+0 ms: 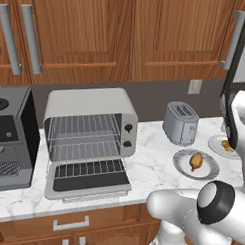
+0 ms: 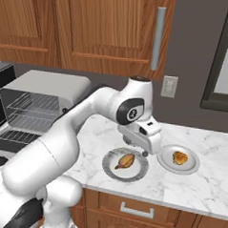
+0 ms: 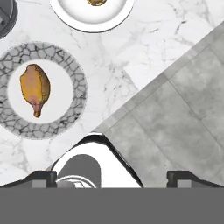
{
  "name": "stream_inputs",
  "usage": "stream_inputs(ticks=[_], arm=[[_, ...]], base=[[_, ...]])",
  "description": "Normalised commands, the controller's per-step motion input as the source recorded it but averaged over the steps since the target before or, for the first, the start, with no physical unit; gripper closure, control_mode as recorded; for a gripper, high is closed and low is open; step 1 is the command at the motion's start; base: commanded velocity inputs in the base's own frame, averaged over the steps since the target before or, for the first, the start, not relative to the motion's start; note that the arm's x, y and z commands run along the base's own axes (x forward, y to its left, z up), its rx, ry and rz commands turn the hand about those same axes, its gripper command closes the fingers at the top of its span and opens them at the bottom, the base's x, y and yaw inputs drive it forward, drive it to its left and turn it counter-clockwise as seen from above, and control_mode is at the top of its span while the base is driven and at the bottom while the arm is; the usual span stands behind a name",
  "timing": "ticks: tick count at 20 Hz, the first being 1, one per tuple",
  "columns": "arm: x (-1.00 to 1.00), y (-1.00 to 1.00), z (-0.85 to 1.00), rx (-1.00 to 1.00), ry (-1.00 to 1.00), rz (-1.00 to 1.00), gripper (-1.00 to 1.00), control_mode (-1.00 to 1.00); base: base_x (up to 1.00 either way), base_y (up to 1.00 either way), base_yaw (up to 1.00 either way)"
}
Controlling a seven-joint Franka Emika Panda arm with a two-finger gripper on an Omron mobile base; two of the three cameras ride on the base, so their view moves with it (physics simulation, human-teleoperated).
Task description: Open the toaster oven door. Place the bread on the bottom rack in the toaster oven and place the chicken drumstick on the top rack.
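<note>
**Hovering over the plates, oven door down**

Looking from the left base view, the toaster oven (image 1: 89, 138) stands on the marble counter (image 1: 153, 160) with the toaster oven door (image 1: 87, 181) dropped flat toward the counter's front edge; the top rack (image 1: 84, 127) and the bottom rack (image 1: 86, 151) are both bare wire. A silver toaster (image 1: 180, 122) sits to its right, a dark coffee machine (image 1: 11, 140) to its left.

The right base view gives what the left one cuts off: the gripper (image 2: 143, 145) hangs above the counter between two plates. The chicken drumstick (image 2: 125, 160) lies on the patterned plate (image 2: 108, 169) near the front edge; the bread (image 2: 179, 157) rests on the plain white plate (image 2: 191, 166), just beside it to the right.

From the hand view, the fingertips (image 3: 41, 178) stand far apart with nothing between them. The drumstick lies to one side of them, well clear, and the counter's edge runs diagonally with grey floor (image 3: 183, 113) beyond. Open marble lies between the plates and the oven.
</note>
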Motion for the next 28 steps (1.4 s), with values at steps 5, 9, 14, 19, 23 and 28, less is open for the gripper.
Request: stream_inputs(ticks=[5,9,14,19,23,28], arm=[[0.24,0.01,0.00,0.02,-0.30,0.11,-1.00,-1.00],[0.30,0.00,0.00,0.00,-0.06,0.10,-1.00,-1.00],[0.33,-0.19,-0.03,-0.02,0.01,0.17,-1.00,-1.00],[0.18,-0.40,-0.08,-0.05,0.01,0.24,-1.00,-1.00],[0.14,-0.38,-0.27,0.00,0.00,0.21,-1.00,-1.00],[0.19,-0.28,-0.28,0.00,0.01,0.14,-1.00,-1.00]], base=[[0.00,0.00,0.00],[0.00,0.00,0.00],[0.00,0.00,0.00],[0.00,0.00,0.00],[0.00,0.00,0.00],[0.00,0.00,0.00]])
